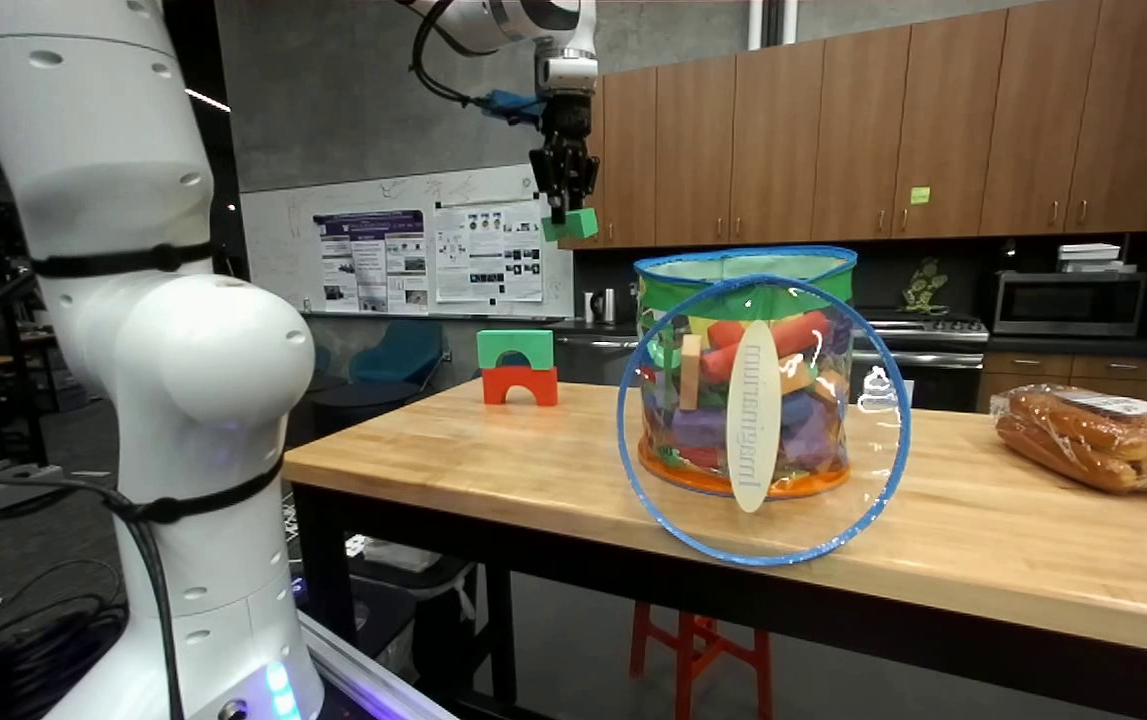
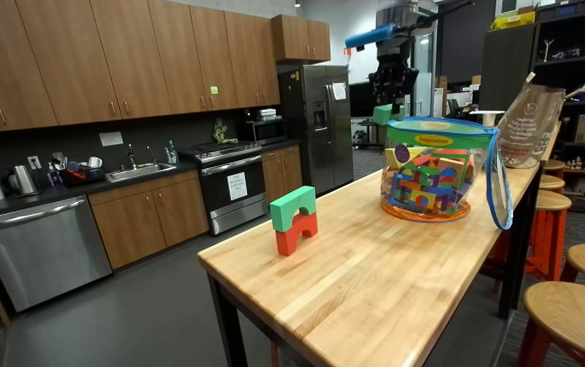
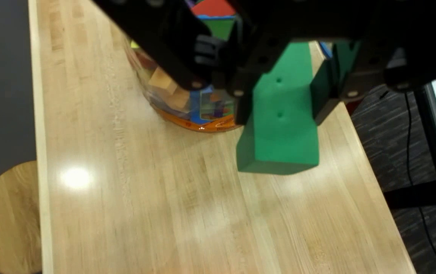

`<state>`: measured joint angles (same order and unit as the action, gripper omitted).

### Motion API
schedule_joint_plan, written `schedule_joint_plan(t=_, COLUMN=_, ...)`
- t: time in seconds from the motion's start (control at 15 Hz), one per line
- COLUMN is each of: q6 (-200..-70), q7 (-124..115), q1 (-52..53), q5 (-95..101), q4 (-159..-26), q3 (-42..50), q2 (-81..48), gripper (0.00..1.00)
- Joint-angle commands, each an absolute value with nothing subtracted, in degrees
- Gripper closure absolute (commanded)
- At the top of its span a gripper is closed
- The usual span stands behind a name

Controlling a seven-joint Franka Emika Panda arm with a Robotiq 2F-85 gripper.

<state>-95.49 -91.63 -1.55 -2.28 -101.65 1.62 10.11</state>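
My gripper point(image 3: 282, 110) is shut on a green block point(image 3: 284, 140), with one dark pad pressed to each side of it. In both exterior views the block point(image 1: 575, 225) hangs high above the wooden table. A see-through round bag point(image 2: 435, 210) stands on the table, filled with coloured foam blocks. Seen in an exterior view, the held block point(image 2: 382, 114) appears beside the bag's blue top rim; the depth between them is hard to judge. Toward one table end, a green arch block point(image 2: 292, 206) rests on a red arch block point(image 2: 296, 233). Part of the held block is hidden behind the fingers.
The bag's blue-rimmed round lid point(image 1: 763, 540) hangs open over the table's long edge. Packaged bread point(image 1: 1098, 430) lies on the table, and a brown paper bag point(image 2: 529, 125) stands farther along. Several stools point(image 2: 573, 311) line one side.
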Motion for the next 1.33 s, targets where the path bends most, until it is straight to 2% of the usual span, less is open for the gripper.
schedule_joint_plan(t=0.0, q6=-96.49, q7=-94.97, q1=-4.25, q5=-4.48, q4=-106.17, q3=2.50, q2=15.03, gripper=0.84)
schedule_joint_plan(t=0.53, q6=-96.80, q7=-97.37, q1=-9.24, q5=-1.75, q4=-107.57, q3=3.94, q2=18.27, gripper=0.84)
schedule_joint_plan(t=1.27, q6=-97.17, q7=-97.90, q1=-13.24, q5=4.60, q4=-105.41, q3=6.33, q2=15.26, gripper=0.84)
